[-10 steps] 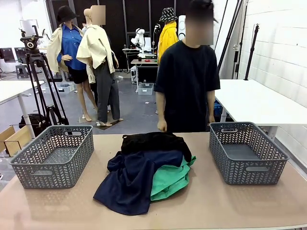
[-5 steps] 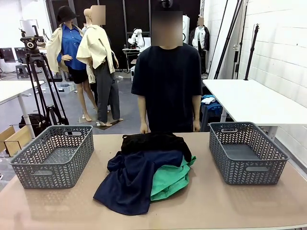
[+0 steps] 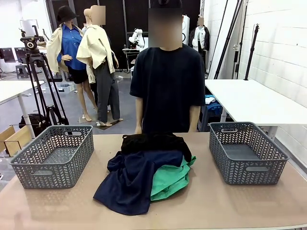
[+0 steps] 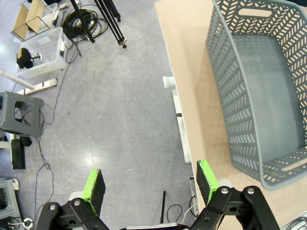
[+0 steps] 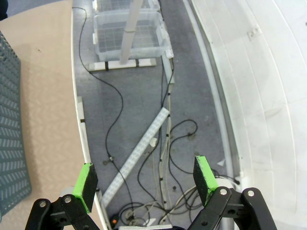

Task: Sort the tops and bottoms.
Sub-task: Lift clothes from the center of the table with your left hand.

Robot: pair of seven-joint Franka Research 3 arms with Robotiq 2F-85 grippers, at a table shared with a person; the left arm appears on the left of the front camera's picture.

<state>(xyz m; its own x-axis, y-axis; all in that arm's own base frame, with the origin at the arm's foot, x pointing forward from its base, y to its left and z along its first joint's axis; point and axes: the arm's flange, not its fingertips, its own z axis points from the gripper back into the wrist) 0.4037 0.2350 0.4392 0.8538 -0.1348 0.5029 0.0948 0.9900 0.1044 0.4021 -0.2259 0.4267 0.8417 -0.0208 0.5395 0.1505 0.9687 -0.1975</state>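
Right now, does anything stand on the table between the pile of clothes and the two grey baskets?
Nothing visible does. Only bare table lies between the pile of clothes and the left basket, and likewise toward the right basket. The person stands behind the pile at the far edge, not in either path.

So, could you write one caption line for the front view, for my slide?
A clothes pile lies between the left basket and the right basket, with a person behind the table.
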